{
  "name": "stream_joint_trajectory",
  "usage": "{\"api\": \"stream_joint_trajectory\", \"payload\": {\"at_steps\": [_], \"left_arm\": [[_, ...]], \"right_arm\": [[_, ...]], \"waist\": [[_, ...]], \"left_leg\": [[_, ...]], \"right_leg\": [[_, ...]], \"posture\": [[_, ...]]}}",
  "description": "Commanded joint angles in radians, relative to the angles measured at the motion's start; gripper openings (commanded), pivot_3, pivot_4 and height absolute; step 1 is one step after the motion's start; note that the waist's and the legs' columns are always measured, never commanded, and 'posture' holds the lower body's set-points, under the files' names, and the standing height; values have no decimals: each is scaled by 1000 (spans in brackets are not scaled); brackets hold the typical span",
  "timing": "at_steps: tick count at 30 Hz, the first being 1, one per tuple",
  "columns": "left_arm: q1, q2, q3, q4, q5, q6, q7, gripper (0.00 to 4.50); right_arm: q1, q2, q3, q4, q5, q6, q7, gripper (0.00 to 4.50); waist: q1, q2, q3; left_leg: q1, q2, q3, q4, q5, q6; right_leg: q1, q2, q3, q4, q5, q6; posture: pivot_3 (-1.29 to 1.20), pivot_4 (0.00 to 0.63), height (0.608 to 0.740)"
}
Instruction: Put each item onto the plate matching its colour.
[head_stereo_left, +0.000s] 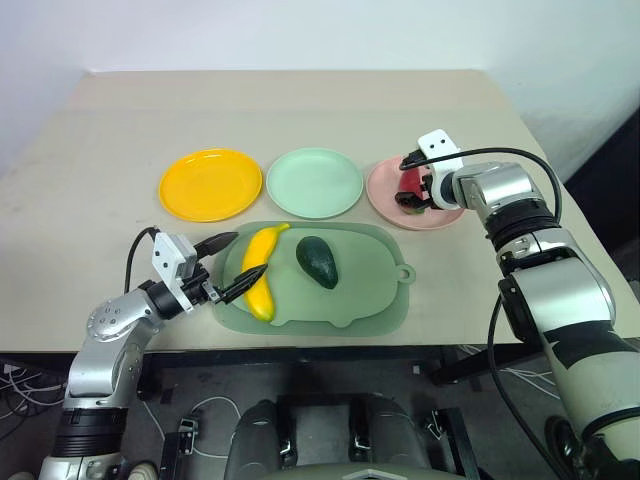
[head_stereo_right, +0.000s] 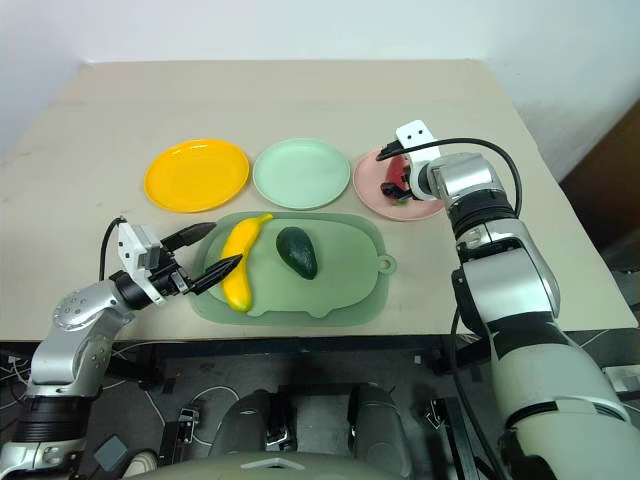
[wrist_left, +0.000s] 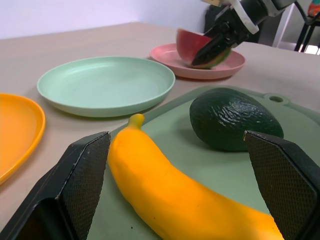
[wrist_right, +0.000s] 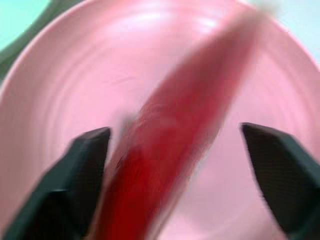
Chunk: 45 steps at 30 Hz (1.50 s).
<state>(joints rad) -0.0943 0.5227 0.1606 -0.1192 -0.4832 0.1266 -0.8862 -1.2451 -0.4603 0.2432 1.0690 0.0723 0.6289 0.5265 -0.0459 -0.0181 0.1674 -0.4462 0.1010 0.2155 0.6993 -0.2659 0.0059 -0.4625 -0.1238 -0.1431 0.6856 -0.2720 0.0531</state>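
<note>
Banana (head_stereo_left: 261, 282) lengthwise on mat (head_stereo_left: 370, 295), stem toward plates; both hands' fingers apart.

Head pair looking down, wrist views close, sharing pink plate (wrist_left: 200, 62)

The orange-yellow plate (head_stereo_left: 210, 184) and mint plate (head_stereo_left: 315, 182) lie bare; the right tool (head_stereo_left: 413, 184) crowds the pink plate (head_stereo_left: 384, 190).

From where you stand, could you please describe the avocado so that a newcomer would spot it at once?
Find the large pale green mat at the table's near edge, in front of the three plates. Two toys lie on it: the avocado is the dark green oval one, right of the long yellow banana.
</note>
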Motion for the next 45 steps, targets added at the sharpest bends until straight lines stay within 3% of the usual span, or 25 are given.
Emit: {"api": "stream_joint_trajectory", "payload": {"at_steps": [1,6,14,18,24,28,32,45], "left_arm": [[-3,8,20,-34,-14,-6,2,4500],[-6,12,26,-29,-14,-6,1,4500],[-27,24,30,-10,-16,0,-10,4500],[-45,30,30,11,-15,-1,-21,4500],[-58,38,36,21,-23,3,-35,4500],[-58,48,42,26,-30,8,-45,4500],[-56,58,46,29,-26,11,-52,4500],[-49,67,55,20,-27,18,-50,4500]], "right_arm": [[-37,-21,-49,-44,-23,-22,5,4487],[31,-83,-87,-258,-20,59,38,4487],[256,-175,-212,-882,113,408,112,4487],[333,-94,-296,-1181,284,713,121,4487],[410,92,-370,-1419,388,957,49,4487],[475,202,-384,-1448,462,986,-20,4487],[510,301,-359,-1354,455,986,-159,4487],[483,352,-311,-1278,500,986,-264,4487]], "waist": [[1,1,0],[2,1,1],[1,1,1],[-1,2,1],[7,1,1],[7,1,0],[3,1,0],[1,1,0]], "left_leg": [[0,0,0,0,0,0],[0,0,0,0,0,0],[0,0,-1,0,0,0],[0,1,-1,-1,0,-1],[0,0,-2,-1,0,0],[0,0,-2,0,0,0],[0,0,-2,0,0,0],[0,0,-2,-1,0,0]], "right_leg": [[0,0,0,0,0,0],[0,0,0,0,0,0],[0,0,1,0,0,0],[-1,0,1,0,0,0],[1,0,0,-1,0,0],[1,0,0,-1,0,0],[1,0,0,-1,0,0],[0,0,0,-1,0,0]], "posture": [[0,150,695],[0,150,695],[0,150,695],[0,150,695],[0,150,695],[0,150,695],[0,150,695],[0,150,695]]}}
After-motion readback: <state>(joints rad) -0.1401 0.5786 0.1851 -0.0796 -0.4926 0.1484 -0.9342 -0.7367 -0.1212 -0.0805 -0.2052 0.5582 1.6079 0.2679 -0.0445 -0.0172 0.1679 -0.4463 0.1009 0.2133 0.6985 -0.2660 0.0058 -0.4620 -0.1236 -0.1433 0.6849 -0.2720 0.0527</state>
